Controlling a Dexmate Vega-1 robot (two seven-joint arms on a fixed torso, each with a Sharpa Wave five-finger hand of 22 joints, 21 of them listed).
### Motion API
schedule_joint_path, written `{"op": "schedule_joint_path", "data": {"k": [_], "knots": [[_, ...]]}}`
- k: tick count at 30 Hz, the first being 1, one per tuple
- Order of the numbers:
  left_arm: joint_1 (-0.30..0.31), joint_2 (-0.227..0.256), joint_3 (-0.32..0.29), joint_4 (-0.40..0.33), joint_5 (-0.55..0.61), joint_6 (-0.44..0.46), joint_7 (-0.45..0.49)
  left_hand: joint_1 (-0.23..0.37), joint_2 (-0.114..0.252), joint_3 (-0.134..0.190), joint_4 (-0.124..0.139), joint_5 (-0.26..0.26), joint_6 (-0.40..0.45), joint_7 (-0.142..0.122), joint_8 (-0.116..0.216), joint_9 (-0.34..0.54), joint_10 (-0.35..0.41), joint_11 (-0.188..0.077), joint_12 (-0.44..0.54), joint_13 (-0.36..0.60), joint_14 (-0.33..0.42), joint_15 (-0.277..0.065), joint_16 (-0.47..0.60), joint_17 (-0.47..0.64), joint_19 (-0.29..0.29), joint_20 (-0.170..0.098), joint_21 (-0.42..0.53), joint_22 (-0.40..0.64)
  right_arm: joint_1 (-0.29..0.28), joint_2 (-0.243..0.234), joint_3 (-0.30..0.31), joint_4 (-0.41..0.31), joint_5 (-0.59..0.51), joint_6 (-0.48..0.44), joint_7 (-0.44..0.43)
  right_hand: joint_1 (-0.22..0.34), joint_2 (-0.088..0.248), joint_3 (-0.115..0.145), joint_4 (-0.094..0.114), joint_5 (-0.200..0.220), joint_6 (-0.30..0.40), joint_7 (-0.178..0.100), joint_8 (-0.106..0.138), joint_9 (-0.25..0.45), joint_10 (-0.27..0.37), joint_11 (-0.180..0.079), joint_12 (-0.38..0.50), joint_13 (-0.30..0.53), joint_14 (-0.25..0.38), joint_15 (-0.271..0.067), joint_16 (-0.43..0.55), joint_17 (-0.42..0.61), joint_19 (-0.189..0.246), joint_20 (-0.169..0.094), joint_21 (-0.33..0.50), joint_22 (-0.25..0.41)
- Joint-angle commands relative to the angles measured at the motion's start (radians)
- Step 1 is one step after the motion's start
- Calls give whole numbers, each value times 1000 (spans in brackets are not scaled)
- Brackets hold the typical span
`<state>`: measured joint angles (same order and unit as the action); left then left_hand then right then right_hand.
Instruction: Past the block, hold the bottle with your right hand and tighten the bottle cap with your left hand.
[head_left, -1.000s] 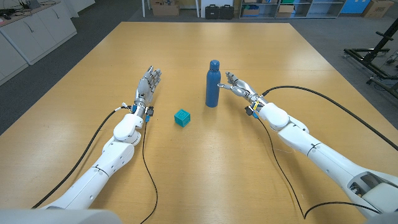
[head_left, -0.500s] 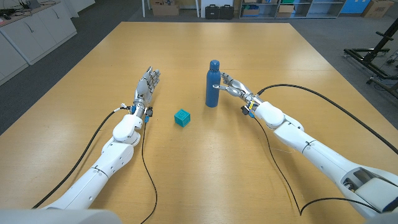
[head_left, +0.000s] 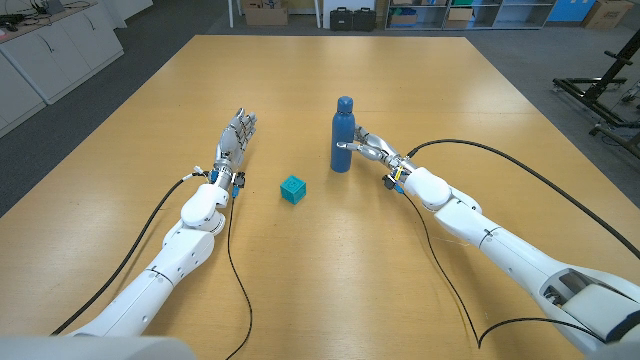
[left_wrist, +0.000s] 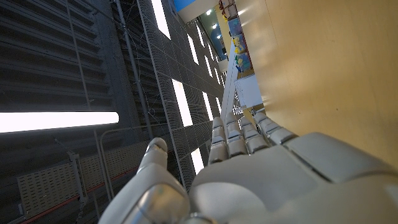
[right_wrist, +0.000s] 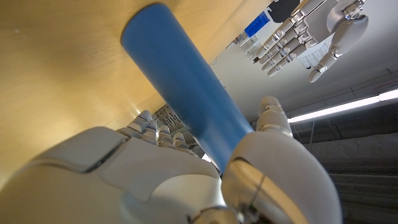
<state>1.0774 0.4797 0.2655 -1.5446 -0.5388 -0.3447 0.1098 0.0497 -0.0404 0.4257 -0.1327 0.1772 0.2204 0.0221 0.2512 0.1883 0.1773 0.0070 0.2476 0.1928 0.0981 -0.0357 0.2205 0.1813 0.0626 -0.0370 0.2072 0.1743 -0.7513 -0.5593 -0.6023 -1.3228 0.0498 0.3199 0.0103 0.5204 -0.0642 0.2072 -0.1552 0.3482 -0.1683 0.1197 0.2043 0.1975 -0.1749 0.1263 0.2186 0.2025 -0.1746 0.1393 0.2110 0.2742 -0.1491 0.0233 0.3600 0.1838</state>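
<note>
Grab step: my right hand (head_left: 372, 151) at bottle (head_left: 343, 135), fingers round it but grip unclear. Left hand (head_left: 235, 137) waiting, fingers apart. Next: squeeze, then left to cap (head_left: 345, 102).

I moved my right hand (head_left: 367, 149) in toward nine o'clock until its open fingers (right_wrist: 146, 127) came around the blue bottle (head_left: 343, 134), thumb on one side; a second ago it stood apart from it
</note>
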Motion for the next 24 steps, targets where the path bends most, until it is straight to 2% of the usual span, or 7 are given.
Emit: {"op": "schedule_joint_path", "data": {"k": [1,9,24], "knots": [[5,4,-4,-5,-1,1,1,4,9,0,-7,0,8,-1,1,3,6,-6,0,4,12,-31,-5,4,5,-73,-3,2,7,22,-18,34,-10,13,-2,10,-1,3,6,11,-51,65,7,4,-9,-2,5,1,-73,-4,6,0,9,1,6,4],[15,9,-9,-12,-4,0,2,6,11,1,-8,-1,10,-2,0,4,10,-9,0,4,14,-24,-6,4,4,-65,-4,2,20,49,-28,82,2,39,10,13,-3,0,9,17,-35,52,12,3,5,-18,11,1,-57,-15,12,0,24,-3,8,4],[28,12,-16,-21,-3,-2,10,8,13,3,-9,-1,14,-1,-1,4,11,-7,-3,4,15,-15,-8,4,5,-65,-5,2,40,77,-45,126,6,51,28,19,-1,1,9,19,-30,51,14,3,15,-18,15,1,-47,-15,15,-1,36,-6,9,4]]}}
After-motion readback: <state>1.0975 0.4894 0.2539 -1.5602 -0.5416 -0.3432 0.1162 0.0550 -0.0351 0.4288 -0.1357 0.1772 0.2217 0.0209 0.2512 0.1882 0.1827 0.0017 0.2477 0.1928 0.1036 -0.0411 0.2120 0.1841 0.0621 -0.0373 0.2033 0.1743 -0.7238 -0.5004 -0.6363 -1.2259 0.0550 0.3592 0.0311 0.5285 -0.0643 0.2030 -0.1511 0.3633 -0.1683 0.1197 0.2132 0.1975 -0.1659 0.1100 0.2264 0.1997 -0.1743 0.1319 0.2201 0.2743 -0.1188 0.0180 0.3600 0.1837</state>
